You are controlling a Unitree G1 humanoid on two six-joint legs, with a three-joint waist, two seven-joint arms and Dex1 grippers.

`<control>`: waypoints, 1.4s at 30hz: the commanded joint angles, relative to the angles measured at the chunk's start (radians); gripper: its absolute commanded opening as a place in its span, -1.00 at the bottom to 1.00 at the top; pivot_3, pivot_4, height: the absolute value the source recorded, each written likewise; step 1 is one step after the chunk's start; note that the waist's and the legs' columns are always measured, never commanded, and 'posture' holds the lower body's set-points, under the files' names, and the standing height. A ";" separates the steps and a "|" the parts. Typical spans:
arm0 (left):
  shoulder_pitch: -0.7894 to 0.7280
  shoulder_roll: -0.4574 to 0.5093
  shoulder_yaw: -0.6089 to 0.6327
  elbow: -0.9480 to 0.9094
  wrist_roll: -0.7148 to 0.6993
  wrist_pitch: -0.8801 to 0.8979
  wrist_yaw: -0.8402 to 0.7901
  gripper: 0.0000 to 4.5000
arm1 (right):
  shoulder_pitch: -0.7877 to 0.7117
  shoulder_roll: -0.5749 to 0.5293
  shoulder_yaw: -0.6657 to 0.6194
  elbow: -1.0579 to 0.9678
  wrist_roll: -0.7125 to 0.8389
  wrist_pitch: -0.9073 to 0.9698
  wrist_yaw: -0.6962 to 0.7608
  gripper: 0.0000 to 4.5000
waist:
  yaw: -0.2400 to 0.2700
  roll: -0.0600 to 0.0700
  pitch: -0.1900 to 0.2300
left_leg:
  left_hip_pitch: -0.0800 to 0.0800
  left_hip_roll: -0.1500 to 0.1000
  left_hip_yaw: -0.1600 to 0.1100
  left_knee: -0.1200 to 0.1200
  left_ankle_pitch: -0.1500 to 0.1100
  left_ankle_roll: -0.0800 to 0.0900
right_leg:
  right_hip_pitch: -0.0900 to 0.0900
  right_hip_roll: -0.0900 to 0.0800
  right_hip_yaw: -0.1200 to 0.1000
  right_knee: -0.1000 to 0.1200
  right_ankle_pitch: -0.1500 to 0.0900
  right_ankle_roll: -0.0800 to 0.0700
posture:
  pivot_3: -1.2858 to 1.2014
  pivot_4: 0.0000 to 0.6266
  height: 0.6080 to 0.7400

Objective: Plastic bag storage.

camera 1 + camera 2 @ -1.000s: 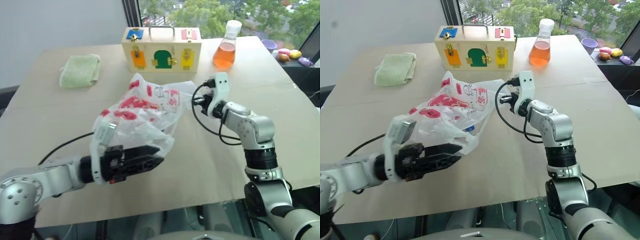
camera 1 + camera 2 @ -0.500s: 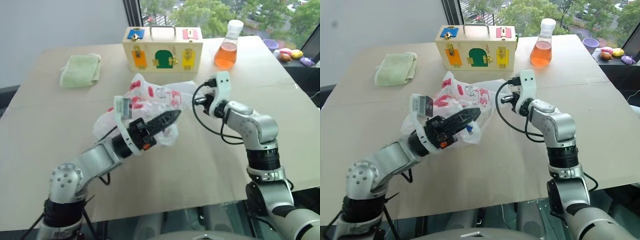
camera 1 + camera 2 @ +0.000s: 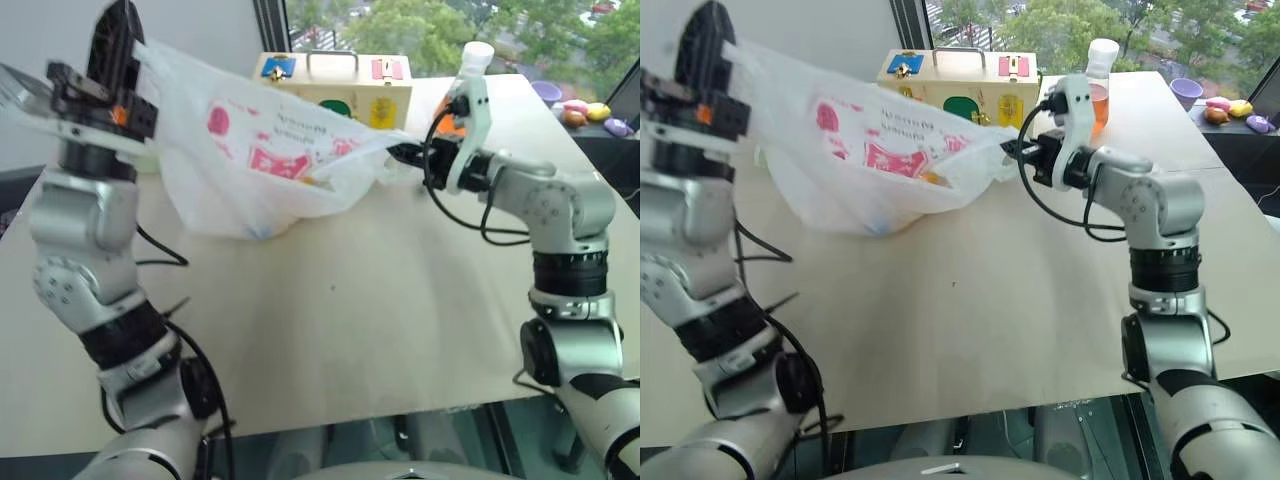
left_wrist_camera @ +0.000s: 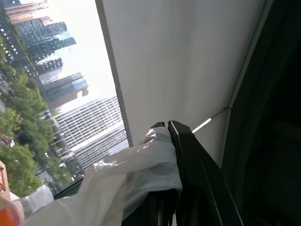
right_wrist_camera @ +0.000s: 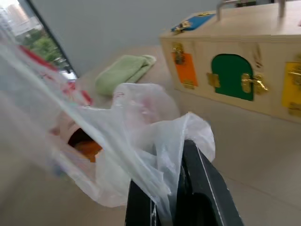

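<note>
Eye views: we hold the bag [image 3: 265, 160] stretched over the table [image 3: 350, 330] — left gripper [image 3: 118, 55] pinching its corner at ten o'clock, right gripper [image 3: 1025, 155] pinching the other end at two o'clock. Its long axis slopes between our hands, belly sagging.

Left wrist: fingers [image 4: 188, 155] clamped on film.

Right wrist: fingers [image 5: 200, 188] clamped too — cloth [image 5: 123, 73] and box [image 5: 235, 70] beyond.

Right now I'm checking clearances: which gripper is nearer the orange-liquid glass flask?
Right. The right gripper holds the plastic bag just in front of the flask; the left gripper is raised far across the table.
</note>
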 commanded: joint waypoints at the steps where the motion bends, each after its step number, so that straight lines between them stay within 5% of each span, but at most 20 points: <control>1: -0.137 0.085 -0.023 0.118 0.050 0.045 -0.112 -0.97 | -0.099 -0.078 -0.031 0.106 0.023 -0.004 0.114 -1.00 | -0.001 0.000 0.000 | -0.001 -0.001 0.000 0.000 0.000 0.000 | -0.001 -0.001 0.000 0.000 0.000 0.000 | 0.03 -0.52 1.00; 8: -0.465 0.208 -0.139 0.548 0.344 0.128 -0.406 -0.97 | -0.432 -0.177 -0.128 0.534 0.012 -0.096 0.190 -1.00 | -0.008 0.000 0.001 | -0.012 -0.002 0.000 -0.002 0.000 -0.001 | -0.013 -0.002 -0.001 0.001 0.000 0.001 | 0.03 -0.52 1.00; 14: -0.672 0.249 -0.181 0.799 0.580 0.157 -0.634 -0.97 | -0.618 -0.279 -0.077 0.703 -0.069 -0.163 0.303 -1.00 | -0.013 0.001 0.001 | -0.015 -0.003 0.000 -0.007 0.000 -0.001 | -0.014 -0.003 -0.001 -0.002 0.000 0.002 | 0.03 -0.52 1.00; 23: -0.619 0.204 -0.091 0.732 0.650 0.262 -0.648 -0.97 | -0.630 -0.398 0.017 0.632 -0.174 -0.155 0.433 -1.00 | -0.038 0.002 0.003 | -0.015 -0.005 0.004 -0.016 0.000 -0.001 | -0.021 -0.007 0.000 -0.002 -0.001 0.003 | 0.03 -0.52 1.00; 28: -0.369 0.159 -0.021 0.446 0.569 0.378 -0.547 -0.97 | -0.467 -0.448 0.032 0.458 -0.174 -0.100 0.457 -1.00 | -0.038 0.002 0.003 | -0.015 -0.005 0.005 -0.015 0.000 -0.001 | -0.022 -0.008 0.001 0.000 -0.001 0.003 | 0.03 -0.52 1.00; 32: 0.043 0.110 0.050 0.119 0.482 0.442 -0.465 -0.97 | -0.076 -0.498 0.005 0.029 -0.129 -0.037 0.423 -1.00 | -0.036 0.001 0.001 | -0.014 -0.005 0.005 -0.013 0.000 -0.001 | -0.022 -0.010 0.003 0.003 -0.001 0.003 | 0.03 -0.52 1.00; 37: 0.406 0.117 0.028 -0.096 0.581 0.407 -0.543 -0.97 | 0.422 -0.526 0.010 -0.480 -0.120 0.021 0.305 -1.00 | -0.016 0.001 0.001 | -0.020 -0.005 0.002 -0.008 0.000 -0.002 | -0.029 -0.010 0.005 0.005 -0.001 0.003 | 0.03 -0.52 1.00; 40: 0.494 0.109 -0.029 -0.165 0.676 0.356 -0.558 -0.97 | 0.548 -0.444 0.040 -0.599 -0.156 0.004 0.170 -1.00 | 0.002 0.001 0.001 | -0.022 -0.006 0.007 0.001 0.000 -0.001 | -0.028 -0.010 0.006 0.007 0.000 0.005 | 0.03 -0.52 1.00; 42: 0.536 0.105 -0.089 -0.191 0.803 0.279 -0.567 -0.97 | 0.602 -0.379 0.095 -0.626 -0.233 -0.087 0.072 -1.00 | 0.006 0.001 0.001 | -0.010 -0.006 0.008 0.003 -0.002 0.003 | -0.013 -0.008 0.006 0.004 0.002 0.005 | 0.03 -0.52 1.00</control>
